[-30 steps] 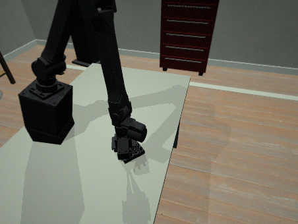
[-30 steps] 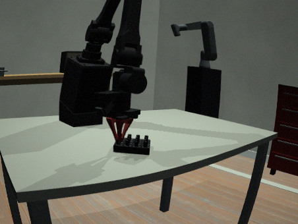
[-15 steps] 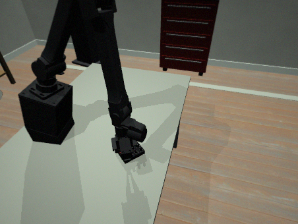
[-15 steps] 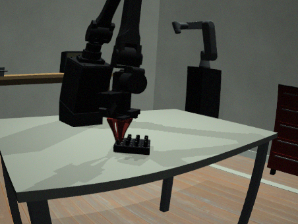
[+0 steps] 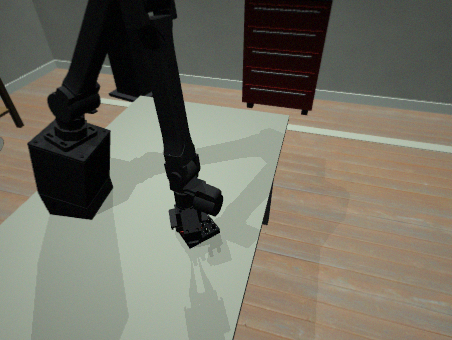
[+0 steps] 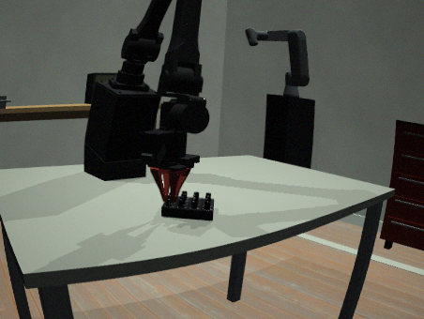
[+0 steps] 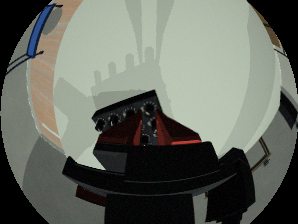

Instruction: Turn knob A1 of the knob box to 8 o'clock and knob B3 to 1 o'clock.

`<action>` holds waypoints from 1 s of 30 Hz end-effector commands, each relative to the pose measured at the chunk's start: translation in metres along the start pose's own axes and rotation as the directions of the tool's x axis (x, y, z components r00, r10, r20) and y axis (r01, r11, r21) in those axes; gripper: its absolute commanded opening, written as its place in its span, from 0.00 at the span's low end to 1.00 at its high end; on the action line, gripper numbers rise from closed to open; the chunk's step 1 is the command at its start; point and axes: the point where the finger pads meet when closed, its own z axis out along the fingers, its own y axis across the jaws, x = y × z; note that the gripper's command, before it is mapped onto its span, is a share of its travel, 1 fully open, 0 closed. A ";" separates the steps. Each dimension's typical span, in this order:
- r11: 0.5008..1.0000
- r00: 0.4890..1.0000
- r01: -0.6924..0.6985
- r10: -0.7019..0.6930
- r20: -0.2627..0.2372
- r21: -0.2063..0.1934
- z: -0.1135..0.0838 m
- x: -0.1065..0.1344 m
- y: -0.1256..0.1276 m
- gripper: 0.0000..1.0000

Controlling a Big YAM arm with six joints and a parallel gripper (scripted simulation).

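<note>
On the pale surface [image 6: 281, 197], near its front edge and well apart from the arm's black pedestal [image 6: 113, 136], you have the knob box [image 6: 189, 210] standing flat on its feet, which is how it has to stay for the task. Your gripper [image 6: 170, 199] hangs straight down over the box's left end as the exterior view shows it, red fingers [image 6: 164, 184] tapering to a point at 1 knob [image 6: 169, 203] there. That vertical pose makes sense: a knob turns about an upright axis, so coming down from above lets the wrist roll do the turning. The fingers stand narrow, only slightly parted; judging from that small gap, they are loosening off the knob rather than clamping it, and nothing looks carried between them. Whether the tips touch the knob's sides you cannot tell from these views. Which knob it is, A1 or B3, is also beyond what you can read: the wrist view shows the box [image 7: 123, 119] past the fingers with a few knob tops, but the printed names, the hour marks and the white lines are too small and blurred. No brand or other writing is legible anywhere, including on the red drawer cabinet [image 5: 285, 55] behind.
</note>
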 end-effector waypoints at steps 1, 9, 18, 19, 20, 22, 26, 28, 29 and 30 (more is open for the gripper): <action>1.000 1.000 0.014 -0.014 0.011 -0.015 0.000 -0.005 0.008 0.19; 1.000 1.000 0.014 -0.014 0.011 -0.015 0.000 -0.005 0.008 0.19; 1.000 1.000 0.014 -0.014 0.011 -0.015 0.000 -0.005 0.009 0.19; 1.000 1.000 0.014 -0.014 0.012 -0.016 -0.001 -0.005 0.009 0.19; 1.000 1.000 0.014 -0.014 0.014 -0.018 -0.005 -0.006 0.010 0.19; 1.000 1.000 0.015 -0.014 0.018 -0.023 -0.010 -0.007 0.012 0.19; 1.000 1.000 0.011 -0.011 0.011 -0.013 -0.015 -0.004 0.005 0.19; 1.000 1.000 0.008 -0.008 0.012 -0.013 -0.020 -0.005 0.004 0.19; 1.000 1.000 0.006 -0.006 0.012 -0.013 -0.023 -0.006 0.003 0.19; 1.000 1.000 0.004 -0.004 0.013 -0.013 -0.026 -0.006 0.003 0.19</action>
